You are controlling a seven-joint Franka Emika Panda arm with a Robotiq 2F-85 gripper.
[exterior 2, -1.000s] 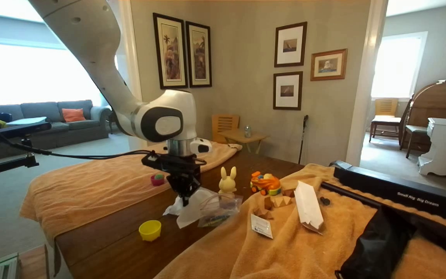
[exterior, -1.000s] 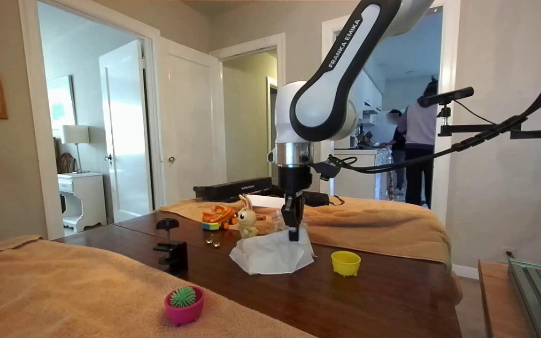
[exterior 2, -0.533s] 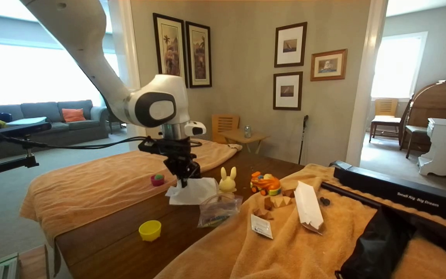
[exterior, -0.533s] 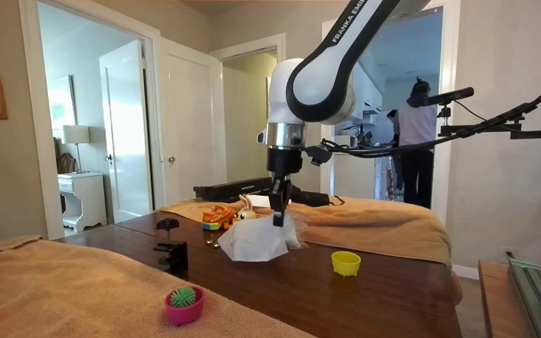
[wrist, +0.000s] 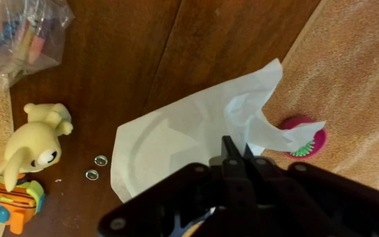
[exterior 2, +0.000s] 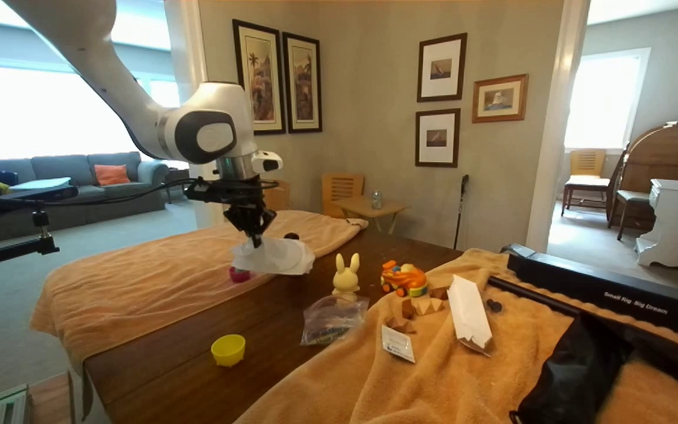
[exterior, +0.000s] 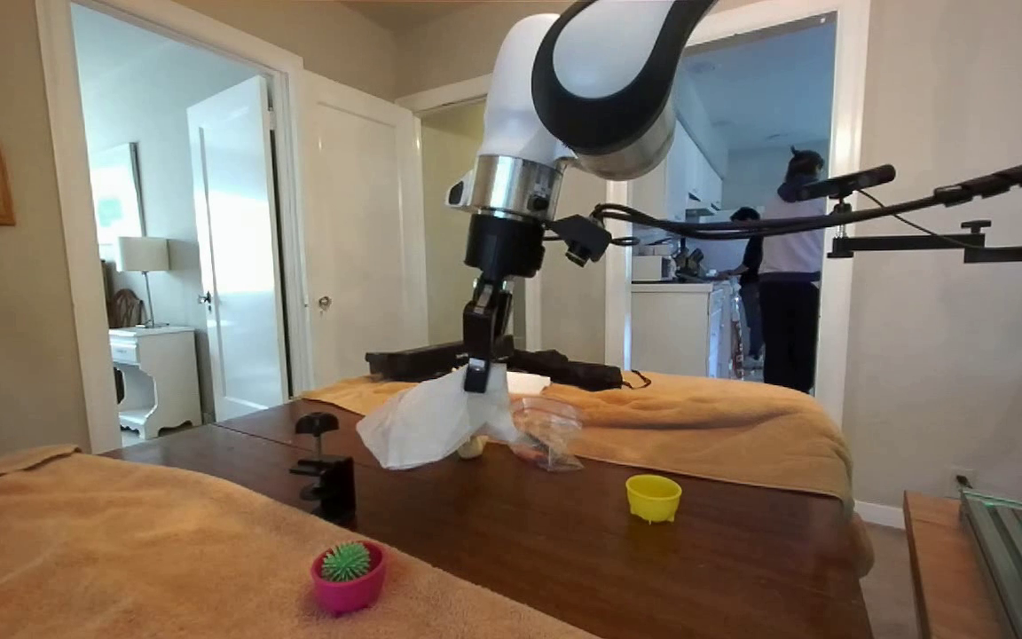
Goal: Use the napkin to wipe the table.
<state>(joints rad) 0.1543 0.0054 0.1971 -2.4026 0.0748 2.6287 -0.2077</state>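
Observation:
The napkin (exterior: 427, 424) is a white, crumpled sheet. My gripper (exterior: 477, 376) is shut on it, and the sheet hangs from the fingertips above the dark brown table (exterior: 555, 541). The napkin also shows in an exterior view (exterior 2: 277, 257), below the gripper (exterior 2: 256, 240) and partly in front of the pink bowl. In the wrist view the napkin (wrist: 176, 138) spreads out under the fingertips (wrist: 237, 146), and one corner overlaps the pink bowl. The table also shows there (wrist: 120, 49). The pinched part of the napkin is hidden by the fingers.
A yellow bowl (exterior: 653, 499), a black clamp (exterior: 331, 484) and a clear plastic bag (exterior 2: 333, 321) are on the table. A rabbit figure (exterior 2: 346, 278) and an orange toy vehicle (exterior 2: 404, 279) stand near the bag. The pink bowl (exterior: 349, 590) with a green spiky ball sits on a tan towel.
My gripper has risen and carried the napkin with it, leftward in both exterior views, from beside the plastic bag toward the towel with the pink bowl. The bowls have not moved.

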